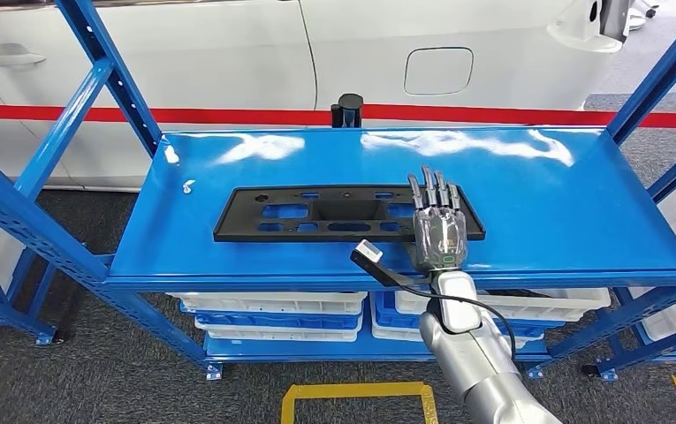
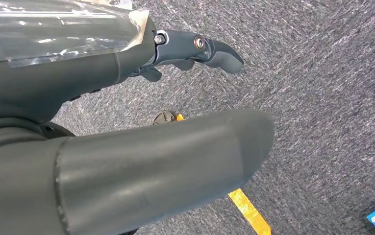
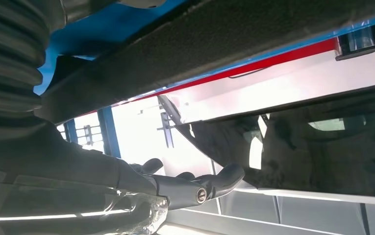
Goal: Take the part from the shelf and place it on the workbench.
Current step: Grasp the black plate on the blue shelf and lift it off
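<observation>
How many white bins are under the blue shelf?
At least 4 are clearly seen: a stack of white bins under the left half of the blue shelf, another stack under the right half, partly behind the right hand. More may be hidden.

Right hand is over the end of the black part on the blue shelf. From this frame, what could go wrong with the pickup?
1. The right hand lies over only the right end of the long flat black part; lifted from there, the far end may sag or swing and slip.
2. The part lies flat on the glossy blue shelf, so fingers may push it instead of getting under its edge.
3. The left hand hangs over the floor, not placed to support the part.
</observation>
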